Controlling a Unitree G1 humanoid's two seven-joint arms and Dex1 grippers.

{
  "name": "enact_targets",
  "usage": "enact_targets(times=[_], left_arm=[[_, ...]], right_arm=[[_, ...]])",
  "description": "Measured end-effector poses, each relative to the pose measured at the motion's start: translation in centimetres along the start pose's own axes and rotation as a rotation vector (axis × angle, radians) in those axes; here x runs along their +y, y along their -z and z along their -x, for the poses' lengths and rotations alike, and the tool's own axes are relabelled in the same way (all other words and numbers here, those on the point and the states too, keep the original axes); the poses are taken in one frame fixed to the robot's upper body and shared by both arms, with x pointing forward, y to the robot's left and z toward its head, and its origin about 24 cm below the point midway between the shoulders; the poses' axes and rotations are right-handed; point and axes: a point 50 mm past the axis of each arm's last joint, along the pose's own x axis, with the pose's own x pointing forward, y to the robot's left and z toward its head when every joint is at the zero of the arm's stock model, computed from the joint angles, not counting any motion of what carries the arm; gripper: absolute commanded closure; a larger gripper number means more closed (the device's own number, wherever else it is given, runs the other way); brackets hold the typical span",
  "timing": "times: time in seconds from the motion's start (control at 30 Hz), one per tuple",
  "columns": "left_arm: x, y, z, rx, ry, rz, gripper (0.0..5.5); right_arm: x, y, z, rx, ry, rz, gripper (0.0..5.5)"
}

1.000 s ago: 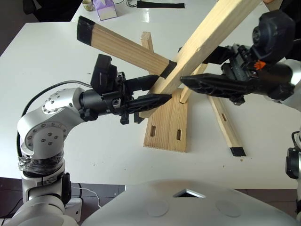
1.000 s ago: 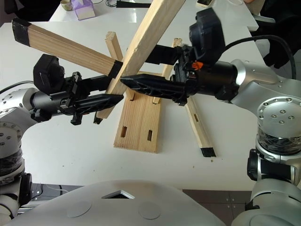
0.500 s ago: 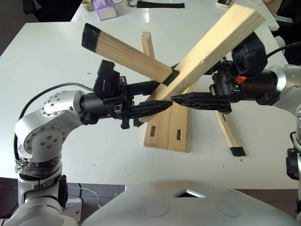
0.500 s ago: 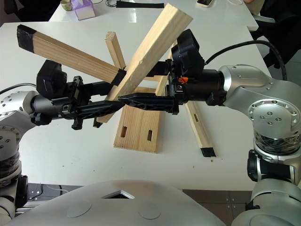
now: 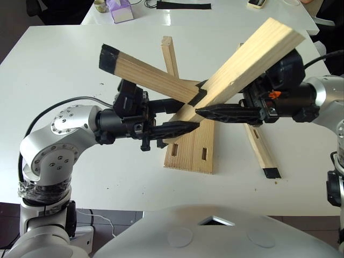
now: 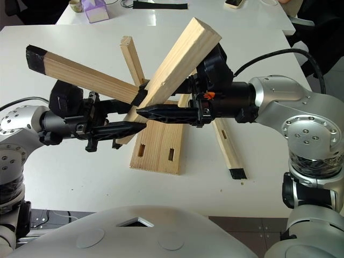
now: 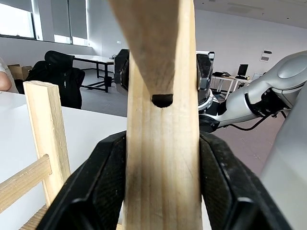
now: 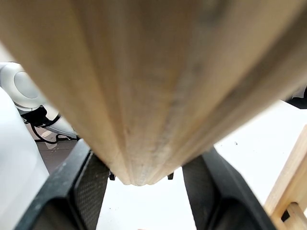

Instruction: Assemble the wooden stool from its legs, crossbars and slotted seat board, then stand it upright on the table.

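Two raised legs (image 5: pixel 145 75), two thin legs (image 5: pixel 257 145) — one seat board (image 5: pixel 191 148)

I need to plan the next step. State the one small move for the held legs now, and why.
Probably open the left gripper and let go, while the right gripper keeps hold of the crossed legs. The left gripper and right gripper have jaws shut on the wood, the legs are held tilted over the board, and the visible slots look empty.

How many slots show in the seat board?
2, both near the seat board's near edge: left slot and right slot side by side. The held legs cover its far end, so more may be hidden.
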Motion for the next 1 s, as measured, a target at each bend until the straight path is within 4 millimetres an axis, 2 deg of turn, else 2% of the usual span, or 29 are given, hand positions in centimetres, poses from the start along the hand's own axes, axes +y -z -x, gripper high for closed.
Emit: enact_targets(times=[0.07, 0.1, 0.23, 0.3, 0.43, 0.57, 0.67, 0.77, 0.87, 1.0], left_arm=[[0.1, 0.1, -0.1, 0.004, 0.002, 0.002, 3.45], [0.1, 0.1, -0.1, 0.007, 0.002, 0.003, 3.09], [1.5, 0.3, 0.2, 0.009, -0.104, 0.019, 2.42], [2.5, 0.8, 1.0, 0.02, -0.163, 0.053, 2.15], [2.8, 2.0, 2.7, 0.077, -0.223, 0.08, 1.62], [2.5, 3.1, 4.7, 0.119, -0.28, 0.093, 1.59], [2.5, 4.1, 6.6, 0.143, -0.371, 0.092, 1.59], [3.0, 4.4, 8.2, 0.157, -0.48, 0.065, 1.59], [5.1, 4.9, 10.3, 0.191, -0.706, 0.04, 1.59], [6.0, 5.1, 10.1, 0.197, -0.744, 0.021, 1.59]], right_arm=[[0.0, 0.1, 0.1, 0.0, 0.007, 0.003, 3.37], [0.0, 0.1, 0.1, -0.001, 0.009, 0.006, 3.37], [-0.7, -0.1, 0.7, -0.001, 0.108, 0.023, 3.48], [-1.2, -0.7, 1.2, -0.028, 0.165, 0.031, 3.48], [-1.3, -1.5, 1.9, -0.039, 0.228, 0.069, 3.48], [-1.4, -2.6, 3.8, -0.017, 0.329, 0.122, 3.48], [-0.7, -2.8, 5.5, 0.019, 0.371, 0.126, 3.48], [0.2, -1.7, 6.5, 0.068, 0.384, 0.088, 3.48], [1.3, 0.9, 6.5, 0.143, 0.375, 0.01, 3.48], [2.3, 3.9, 5.6, 0.206, 0.342, -0.061, 3.48]])
